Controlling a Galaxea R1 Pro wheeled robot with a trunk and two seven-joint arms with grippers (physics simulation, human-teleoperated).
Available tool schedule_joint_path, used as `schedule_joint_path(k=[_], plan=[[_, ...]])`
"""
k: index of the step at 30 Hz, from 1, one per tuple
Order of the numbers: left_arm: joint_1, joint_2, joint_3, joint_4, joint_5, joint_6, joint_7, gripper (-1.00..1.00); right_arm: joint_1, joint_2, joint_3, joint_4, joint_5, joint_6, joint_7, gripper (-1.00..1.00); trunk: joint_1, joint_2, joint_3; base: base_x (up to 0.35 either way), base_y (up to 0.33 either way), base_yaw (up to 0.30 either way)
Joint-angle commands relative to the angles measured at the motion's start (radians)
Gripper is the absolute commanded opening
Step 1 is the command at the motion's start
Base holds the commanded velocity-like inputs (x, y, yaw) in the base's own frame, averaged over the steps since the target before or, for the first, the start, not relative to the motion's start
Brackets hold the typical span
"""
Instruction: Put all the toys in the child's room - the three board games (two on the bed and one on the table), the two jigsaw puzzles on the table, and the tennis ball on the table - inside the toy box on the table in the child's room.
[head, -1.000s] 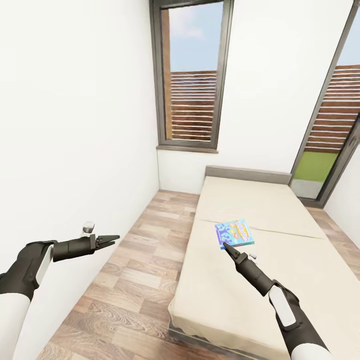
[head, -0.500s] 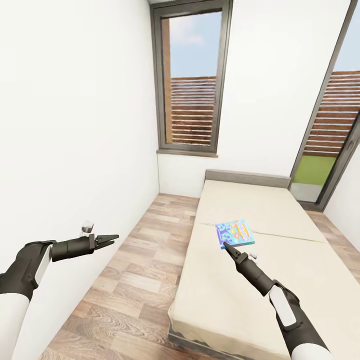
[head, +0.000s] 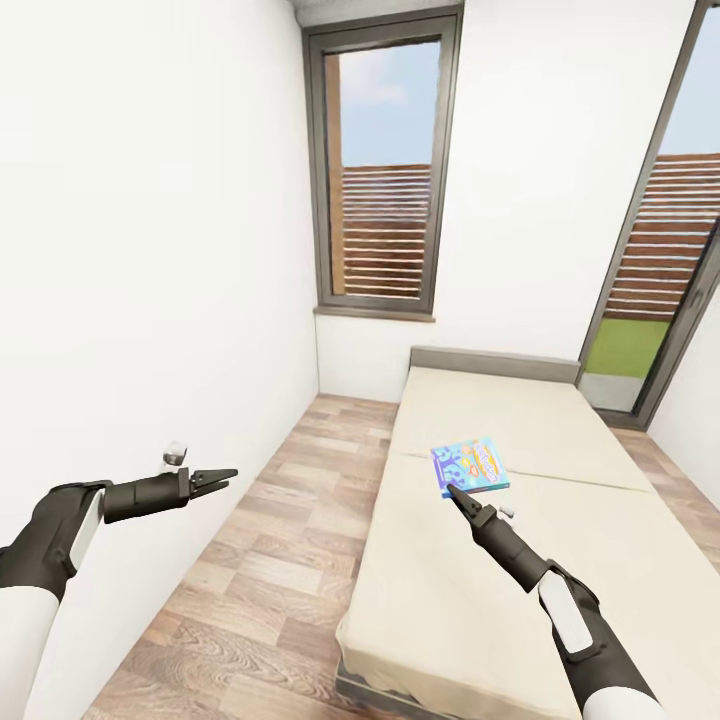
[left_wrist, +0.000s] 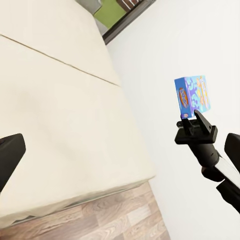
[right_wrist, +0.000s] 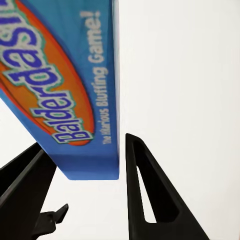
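Blue board game (head: 469, 466) is held up over the bed (head: 560, 420) by my right gripper, centre-right of the head frame, just above the seam across the mattress. Cover reads "Balderdash" in the right wrist view (right_wrist: 65, 85).

My right gripper (head: 452, 492) sits at the box's near edge, lower centre-right. Jaws are parted, the box clamped; the box corner shows between the two fingers (right_wrist: 150, 195) in the wrist view.

My left gripper (head: 225, 477) hangs at lower left over the wood floor (head: 270, 560) by the white wall (head: 150, 250). Tips look parted, empty.

Window (head: 385, 170) at top centre.
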Motion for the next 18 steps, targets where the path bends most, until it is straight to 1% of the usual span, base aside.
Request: schedule_joint_path(k=[1,6,11,18], plan=[[-0.001,0.0,0.0,0.0,0.003,0.007,-0.002,1.0,-0.001,0.0,-0.001,0.0,-0.005,0.007,0.001,-1.0,0.0,-0.001,0.0,0.0,0.0,0.0],[-0.001,0.0,0.001,0.0,0.005,0.001,-0.005,1.0,-0.001,0.0,-0.001,0.0,-0.005,0.007,0.001,-1.0,0.0,-0.001,0.008,0.0,0.0,0.0],[-0.001,0.0,0.003,0.0,0.006,0.0,-0.002,1.0,-0.002,0.0,0.0,0.0,-0.002,0.009,0.0,-1.0,0.0,-0.001,0.01,0.0,-0.027,0.0],[-0.001,-0.003,0.003,0.0,0.005,0.002,0.008,1.0,-0.001,0.0,0.0,0.0,0.0,0.009,-0.003,-1.0,0.0,-0.001,0.01,0.0,-0.242,0.002]])
